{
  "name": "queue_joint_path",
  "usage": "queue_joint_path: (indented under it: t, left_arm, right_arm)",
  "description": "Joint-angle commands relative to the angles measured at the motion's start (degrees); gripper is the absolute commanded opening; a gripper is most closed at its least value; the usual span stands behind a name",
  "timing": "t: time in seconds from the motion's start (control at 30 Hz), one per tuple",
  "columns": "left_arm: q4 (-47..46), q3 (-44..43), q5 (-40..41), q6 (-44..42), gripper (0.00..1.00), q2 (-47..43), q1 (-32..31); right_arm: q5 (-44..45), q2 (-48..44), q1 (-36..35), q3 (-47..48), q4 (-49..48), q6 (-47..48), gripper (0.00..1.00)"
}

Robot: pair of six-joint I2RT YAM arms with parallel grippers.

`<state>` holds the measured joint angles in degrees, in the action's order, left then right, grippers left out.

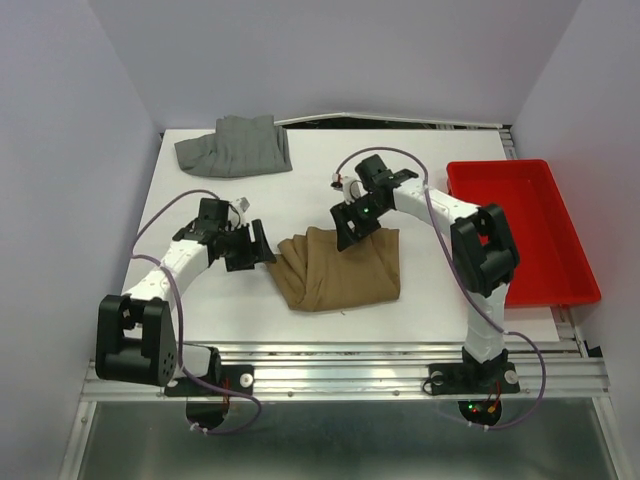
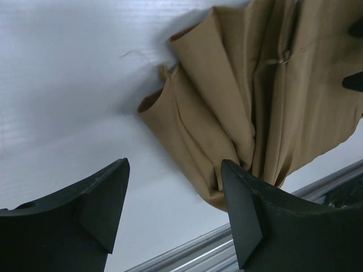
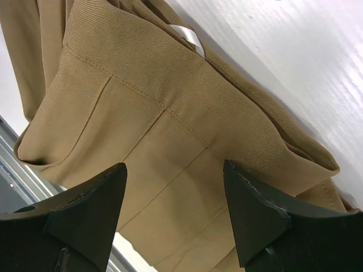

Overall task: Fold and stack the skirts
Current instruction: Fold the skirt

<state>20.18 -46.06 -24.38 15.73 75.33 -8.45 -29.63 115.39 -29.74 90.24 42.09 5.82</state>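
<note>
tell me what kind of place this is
Likely a robot lab test cell: a white table walled in by plain panels, left arm and right arm bolted to a metal rail.

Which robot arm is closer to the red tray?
Right. The right end effector is over the brown skirt, left of the red tray; the left end effector is past the skirt's other side.

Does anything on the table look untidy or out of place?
The tan skirt is bunched and uneven along its left side. The grey skirt lies folded flat at the far left, apart, not stacked.
</note>
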Motion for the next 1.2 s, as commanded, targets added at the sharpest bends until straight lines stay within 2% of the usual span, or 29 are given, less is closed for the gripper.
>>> queue_joint_path:
  t: [0.0,0.23,0.4,0.43,0.47,0.5,0.53,0.67,0.9,1.0,1.17]
  left_arm:
    - [-2.69,1.23,-1.11,7.29,0.76,0.59,2.12]
    - [-7.87,2.65,-4.44,8.01,0.7,7.45,2.21]
    - [-15.77,-0.42,-8.83,8.88,0.55,15.35,1.33]
    - [-16.75,-0.87,-9.54,9.23,0.5,16.42,0.98]
    - [-18.06,-1.22,-10.76,9.58,0.39,17.91,0.72]
    - [-19.73,-2.27,-11.12,9.76,0.33,18.53,0.45]
    - [-21.49,-2.89,-11.3,9.94,0.19,19.15,0.1]
    - [-24.31,-7.89,-12.79,11.6,0.0,21.61,0.01]
    - [-26.86,-11.68,-14.91,17.84,0.0,21.35,-0.34]
    - [-27.22,-11.68,-14.47,20.21,0.0,21.44,-0.34]
    - [-27.3,-11.86,-14.38,22.15,0.0,22.23,-0.61]
  right_arm:
    - [2.46,-1.93,0.29,3.53,-1.21,-1.78,0.75]
    - [6.95,-0.26,0.29,10.2,-0.69,-2.58,0.75]
    - [5.38,0.27,0.29,14.61,0.97,-1.25,0.74]
    - [4.41,0.53,0.29,15.75,1.76,-1.17,0.74]
    - [3.53,0.97,0.29,18.02,2.38,-2.04,0.73]
    - [2.65,1.67,-0.32,18.91,3.26,-2.74,0.72]
    - [0.9,1.85,-0.32,19.45,3.35,-3.44,0.72]
    - [-2.1,2.2,-2.69,19.37,0.37,-9.42,0.69]
    - [-1.14,5.36,-7.17,16.73,-5.25,-18.98,0.64]
    - [-0.44,6.42,-8.23,15.33,-7.71,-23.74,0.65]
    - [2.12,6.25,-8.76,11.45,-15.97,-29.64,0.64]
